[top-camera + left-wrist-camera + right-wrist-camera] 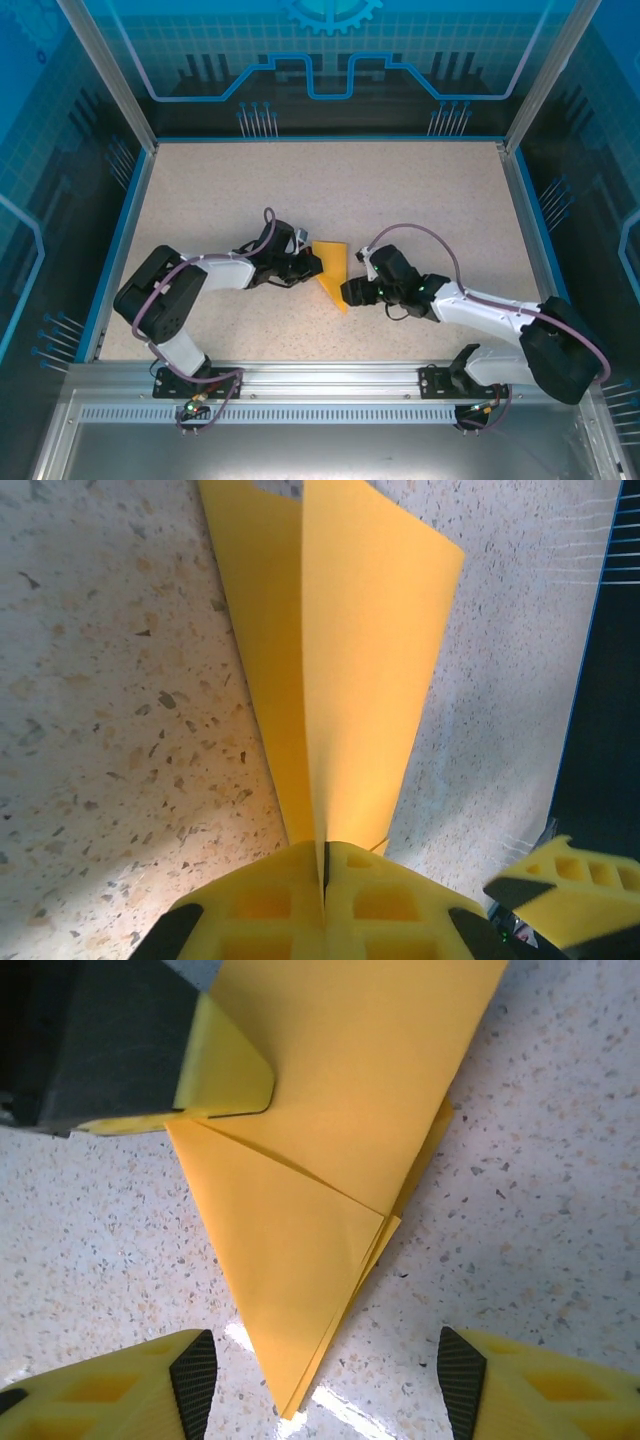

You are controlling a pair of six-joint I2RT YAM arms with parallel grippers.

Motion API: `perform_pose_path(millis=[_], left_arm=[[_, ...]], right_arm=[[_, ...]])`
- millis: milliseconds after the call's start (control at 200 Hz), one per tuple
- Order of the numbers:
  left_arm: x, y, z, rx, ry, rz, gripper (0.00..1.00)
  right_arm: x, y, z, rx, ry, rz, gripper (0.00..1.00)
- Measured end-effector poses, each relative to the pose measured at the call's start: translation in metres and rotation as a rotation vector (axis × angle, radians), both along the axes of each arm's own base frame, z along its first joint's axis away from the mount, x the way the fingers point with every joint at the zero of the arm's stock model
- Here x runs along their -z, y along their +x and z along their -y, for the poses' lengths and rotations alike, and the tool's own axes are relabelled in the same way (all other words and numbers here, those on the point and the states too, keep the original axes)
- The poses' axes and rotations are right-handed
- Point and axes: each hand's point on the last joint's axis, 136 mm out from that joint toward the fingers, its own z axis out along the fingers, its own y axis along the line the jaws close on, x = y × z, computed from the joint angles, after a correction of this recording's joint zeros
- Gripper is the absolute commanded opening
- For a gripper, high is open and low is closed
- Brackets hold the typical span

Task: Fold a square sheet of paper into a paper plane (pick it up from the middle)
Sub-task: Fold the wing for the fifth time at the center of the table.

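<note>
The square sheet of paper lies folded into an orange-yellow paper plane (331, 272) on the speckled table, between my two grippers. My left gripper (306, 266) is shut on the plane's left edge. In the left wrist view the yellow jaws (325, 868) pinch a raised fold of the plane (350, 650). My right gripper (356, 291) stands open at the plane's pointed end. In the right wrist view the tip of the plane (310, 1220) lies between the parted black pads (194, 1382), touching neither. The left gripper's finger (215, 1070) clamps the plane's upper left.
The speckled table (400, 200) has a blue rim (120, 240) along its sides and metal frame posts at the back corners. Free room lies toward the back and on both sides. The right gripper's finger (570, 885) shows at the lower right of the left wrist view.
</note>
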Motion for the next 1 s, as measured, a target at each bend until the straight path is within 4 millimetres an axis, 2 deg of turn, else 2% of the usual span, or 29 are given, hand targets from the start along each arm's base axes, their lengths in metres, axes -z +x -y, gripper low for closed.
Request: perform_pose_path(millis=[195, 525, 740, 1000], left_arm=[[-0.005, 0.002, -0.003, -0.016, 0.009, 0.015, 0.0], [-0.005, 0.001, -0.005, -0.021, 0.019, 0.007, 0.0], [-0.002, -0.002, -0.006, -0.021, 0.027, -0.005, 0.0], [-0.002, -0.002, -0.006, -0.02, 0.026, -0.006, 0.0]], right_arm=[[0.001, -0.003, 0.0, -0.069, -0.14, 0.118, 0.61], [0.003, -0.017, -0.021, -0.211, -0.269, 0.257, 0.62], [0.026, -0.026, -0.039, -0.308, -0.418, 0.321, 0.61], [0.038, -0.012, -0.058, -0.29, -0.586, 0.414, 0.52]])
